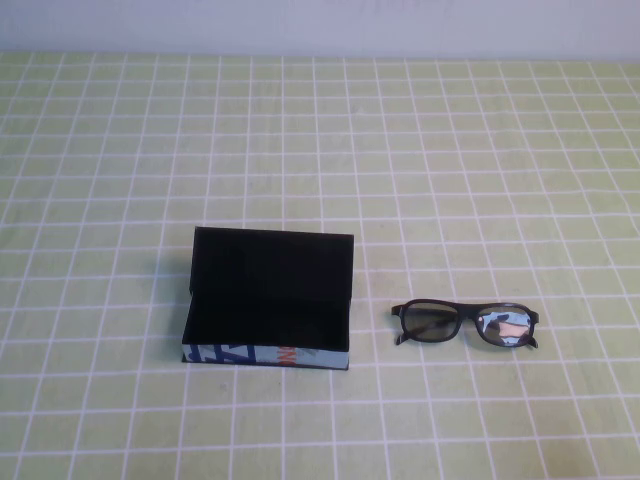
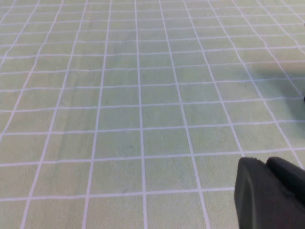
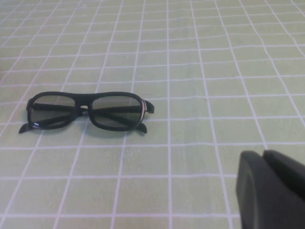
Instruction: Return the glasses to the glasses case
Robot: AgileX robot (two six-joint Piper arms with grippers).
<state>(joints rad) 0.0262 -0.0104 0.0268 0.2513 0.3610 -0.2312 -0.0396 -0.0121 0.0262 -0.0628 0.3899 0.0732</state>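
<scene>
Glasses are laid folded toward the counter's near edge, right of the open glasses case. Right claw is best closed on the bridge; both it and the left claw are now shut and empty.

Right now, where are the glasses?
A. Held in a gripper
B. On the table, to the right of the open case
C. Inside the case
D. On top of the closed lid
B: the glasses lie folded on the table beside the open, empty case; only a dark corner of the left gripper and right gripper shows, off the table.
</scene>
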